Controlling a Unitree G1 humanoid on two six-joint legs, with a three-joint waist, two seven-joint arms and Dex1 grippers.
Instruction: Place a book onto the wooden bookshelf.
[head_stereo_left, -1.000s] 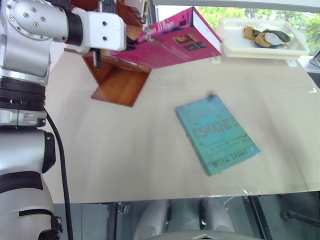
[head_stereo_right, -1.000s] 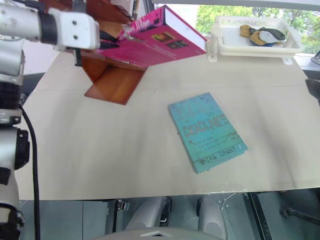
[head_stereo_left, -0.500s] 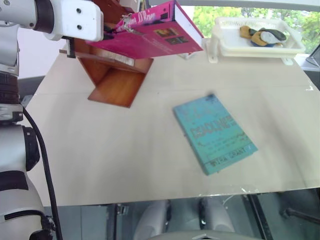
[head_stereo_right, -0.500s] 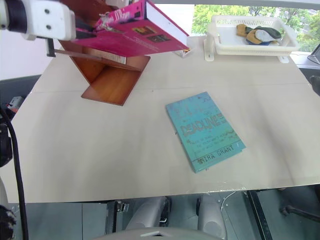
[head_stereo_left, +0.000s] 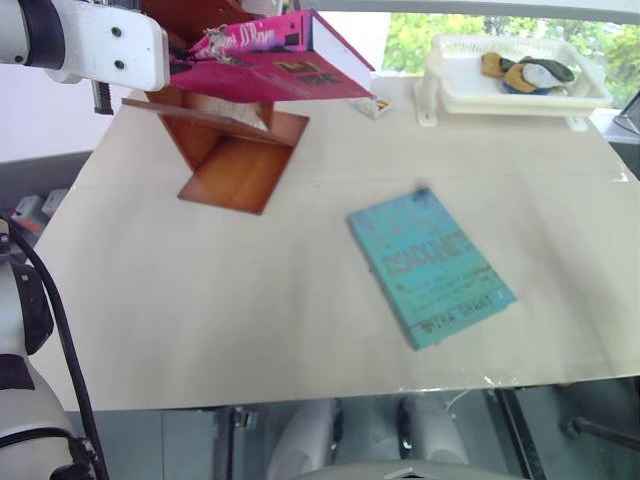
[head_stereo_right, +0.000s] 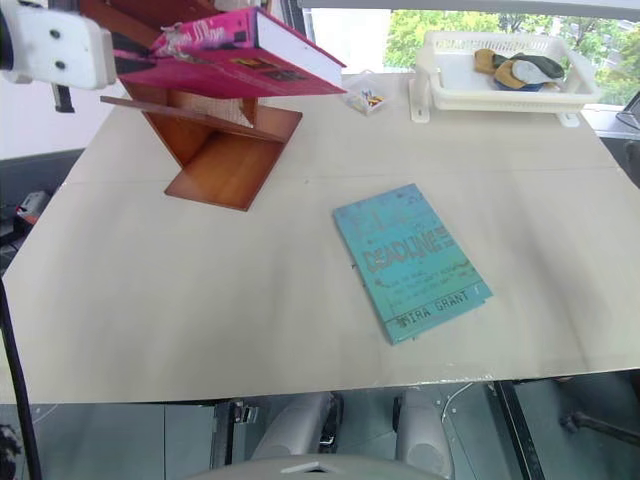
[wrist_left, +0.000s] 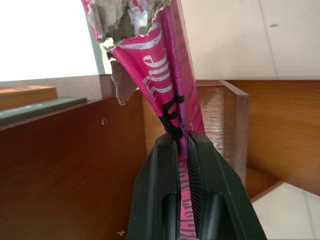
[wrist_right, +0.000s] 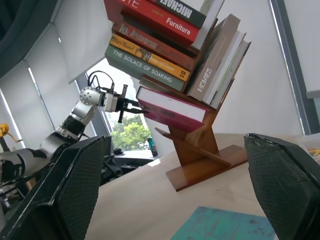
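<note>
Pale beige table (head_stereo_right: 200, 300) beside bright windows. Lying flat mid-table: teal book (head_stereo_right: 410, 262). Far edge: white tray (head_stereo_right: 500, 85). Left gripper (wrist_left: 184, 145) clamped on pink book (head_stereo_left: 270, 65), held at wooden bookshelf (head_stereo_left: 235, 150). Right gripper (wrist_right: 170, 195) spread wide, holding nothing.

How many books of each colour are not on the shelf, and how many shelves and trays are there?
Pink books: 1, the book
Teal books: 1, the teal book
Shelves: 1, the wooden bookshelf
Trays: 1, the white tray
Total: 4
</note>
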